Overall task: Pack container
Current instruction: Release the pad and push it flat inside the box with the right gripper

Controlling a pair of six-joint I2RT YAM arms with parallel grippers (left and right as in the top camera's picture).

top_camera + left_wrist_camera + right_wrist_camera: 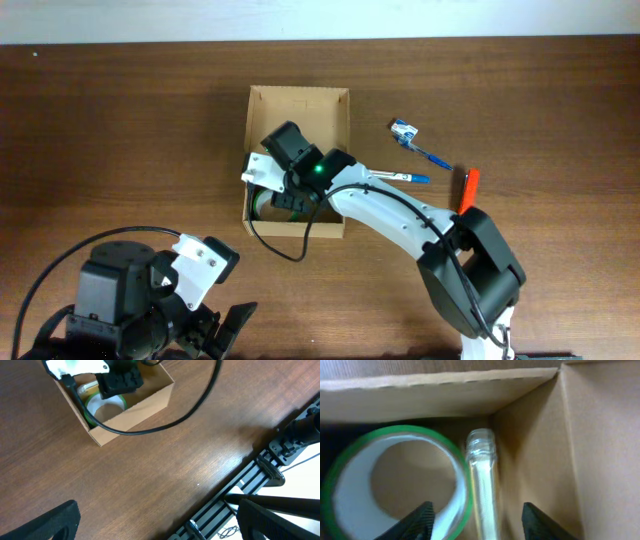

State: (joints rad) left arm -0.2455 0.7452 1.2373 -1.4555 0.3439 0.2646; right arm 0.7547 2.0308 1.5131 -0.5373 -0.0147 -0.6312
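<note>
The container is a tan cardboard box standing open in the middle of the table. My right gripper reaches down into its near end. In the right wrist view the right gripper stands open; between its fingers lie a clear pen and the edge of a green-rimmed tape roll, both on the box floor beside the container wall. Neither fingertip touches the pen. My left gripper hovers open near the front edge, and the left gripper holds nothing. The container and tape roll show at top left.
To the right of the box lie a blue pen, a second blue pen, a small white and blue item and an orange marker. A black cable hangs from the right arm over the box's near wall.
</note>
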